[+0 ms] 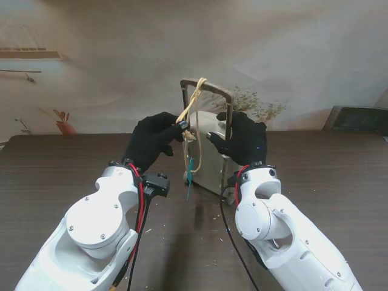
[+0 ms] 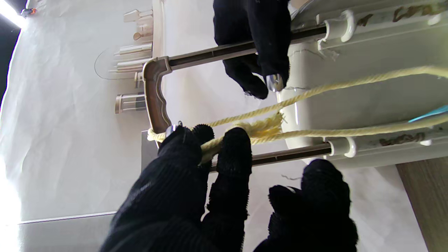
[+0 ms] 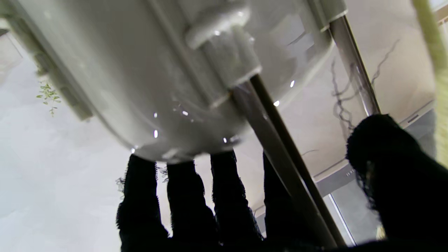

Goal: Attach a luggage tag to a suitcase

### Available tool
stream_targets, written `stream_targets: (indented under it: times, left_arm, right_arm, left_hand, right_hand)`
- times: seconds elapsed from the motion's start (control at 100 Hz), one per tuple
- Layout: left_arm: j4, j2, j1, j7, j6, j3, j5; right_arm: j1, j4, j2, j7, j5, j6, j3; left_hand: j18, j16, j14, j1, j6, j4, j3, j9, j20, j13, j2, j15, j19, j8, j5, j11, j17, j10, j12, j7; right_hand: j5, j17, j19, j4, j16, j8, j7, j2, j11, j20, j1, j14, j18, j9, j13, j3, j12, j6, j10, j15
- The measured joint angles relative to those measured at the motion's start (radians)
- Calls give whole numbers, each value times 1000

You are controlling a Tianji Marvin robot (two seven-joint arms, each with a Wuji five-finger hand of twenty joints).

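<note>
Both white arms frame the scene: black-gloved left hand (image 1: pixel 154 140) fingers pinch the limp yellow twisted cord (image 2: pixel 315 91) looped over the small cream hard-shell suitcase's (image 1: pixel 211 159) stiff brown pull-handle (image 1: pixel 206 86), while right hand (image 1: pixel 245 140) fingers close around a handle post, not yet gripping it, with the case on the dark worktop (image 1: pixel 66 176)

Dark brown wood-grain table (image 1: pixel 73 163) across the whole near field, small pale crumbs (image 1: pixel 212 239) scattered on it. Behind it, pale draped backdrop cloth (image 1: pixel 291 48), creased, printed with faint shelf (image 1: pixel 30 54) at upper left. Small reddish potted plant (image 1: pixel 63 123) at the cloth's left foot. Sprig of green leaves (image 1: pixel 257 106) near centre right. Dark grey boxy item (image 1: pixel 357 118) at far right edge, identity unclear. Bright glare (image 2: pixel 7 196) along one edge of left wrist view.
</note>
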Motion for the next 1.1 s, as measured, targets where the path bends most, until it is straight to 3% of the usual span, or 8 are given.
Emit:
stream_targets:
  times: [0.23,0.38,0.63,0.84,0.87,0.91,0.96,1.1]
  left_arm:
    - [9,0,-1,-6,2,-3,-16]
    - [10,0,20,-8,-2,-15,-22]
    - [-11,5,105,-8,-19,-46,-11]
    - [-15,10,141,1,-35,-58,13]
    - [-14,11,142,0,-36,-59,15]
    - [-11,12,142,-1,-36,-59,21]
    - [-8,13,142,-3,-36,-59,30]
    - [0,16,151,-13,-37,-64,37]
  right_arm:
    - [33,48,-6,-16,4,3,-13]
    - [36,63,-13,-55,3,0,-19]
    - [45,73,-16,-72,-7,-10,-30]
    - [51,78,-17,-72,-8,-10,-38]
    - [52,79,-17,-73,-9,-10,-39]
    - [54,81,-17,-73,-9,-10,-41]
    - [57,84,-18,-75,-9,-10,-43]
    - [64,92,-20,-76,-6,-10,-46]
  left_hand:
    - [0,0,0,0,0,0,0,0,1,0,1,0,0,0,0,0,-1,0,-7,0]
    - [0,0,0,0,0,0,-1,0,2,0,2,0,-1,0,0,0,-1,0,-7,0]
    - [0,0,0,11,1,0,-22,8,9,0,12,-3,-11,20,0,-6,-3,8,-26,3]
    - [1,0,0,-44,46,-1,153,124,-1,50,-86,-15,1,-82,90,-88,45,28,-101,-63]
    - [4,-5,-16,-65,47,-10,197,142,-4,136,-106,-55,6,-94,104,-101,76,28,-109,-67]
    - [2,-65,-102,-85,47,-20,249,161,-11,318,-129,-150,14,-107,117,-115,87,28,-123,-73]
    - [1,-87,-154,-105,47,-31,290,183,-12,432,-143,-227,23,-120,130,-130,89,28,-130,-76]
    - [0,-82,-185,-126,47,-36,320,194,-14,492,-162,-294,26,-121,142,-141,89,28,-138,-77]
  right_hand:
    - [149,61,49,0,7,13,62,-30,-39,2,24,-22,6,65,46,99,-13,-142,-58,13]
    - [184,114,101,-91,17,-95,191,-72,-50,2,102,-25,17,136,111,112,-13,-181,-85,39]
    - [223,168,150,-100,26,-115,272,-89,-50,2,142,-28,29,208,175,111,-12,-212,-110,73]
    - [223,177,158,-100,26,-115,275,-94,-51,2,154,-24,29,218,190,111,-13,-215,-110,75]
    - [223,178,159,-100,26,-115,275,-94,-51,2,154,-24,30,219,192,111,-13,-216,-110,75]
    - [223,179,160,-100,26,-115,275,-96,-51,2,178,-24,30,220,195,110,-13,-218,-110,75]
    - [223,179,166,-100,26,-116,277,-96,-51,2,185,-24,30,226,200,110,-14,-221,-111,75]
    - [223,182,170,-100,35,-126,286,-97,-51,2,191,-24,30,229,204,110,-14,-223,-112,76]
